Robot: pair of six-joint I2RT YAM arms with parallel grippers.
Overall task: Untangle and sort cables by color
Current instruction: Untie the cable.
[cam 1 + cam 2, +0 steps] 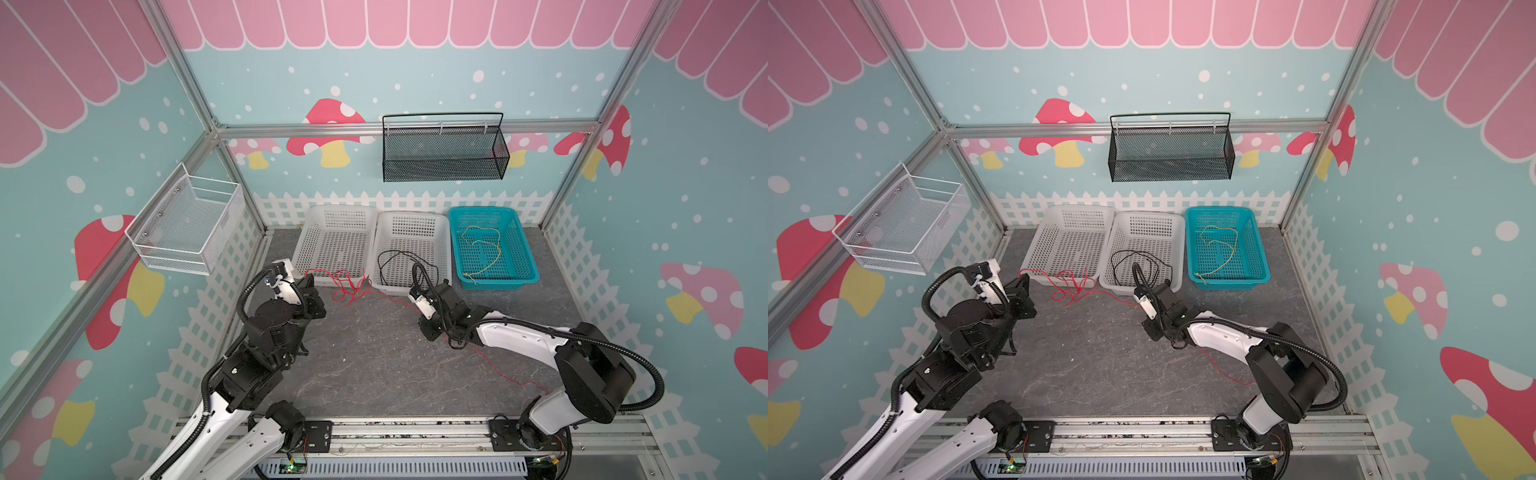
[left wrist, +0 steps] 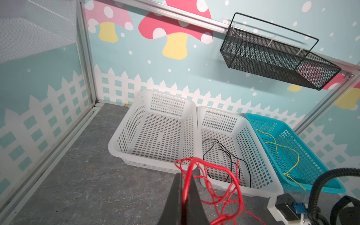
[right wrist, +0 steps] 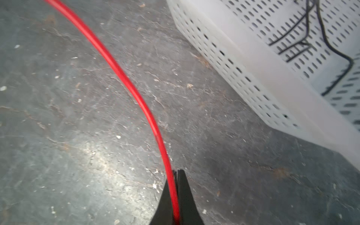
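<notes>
left claw (image 2: pixel 184 176) pinching thin tangled red cable (image 2: pixel 190 166) | right claw (image 3: pixel 176 172) pinching smooth red cable

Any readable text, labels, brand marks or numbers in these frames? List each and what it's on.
No readable text in any view.
No marks seen on the left white basket, middle white basket or teal basket.
None on the black mesh basket or white wire basket.
The wall print shows mushrooms, fence and dots only, no lettering.
The small circuit board below the front rail: any markings too small to read.
</notes>
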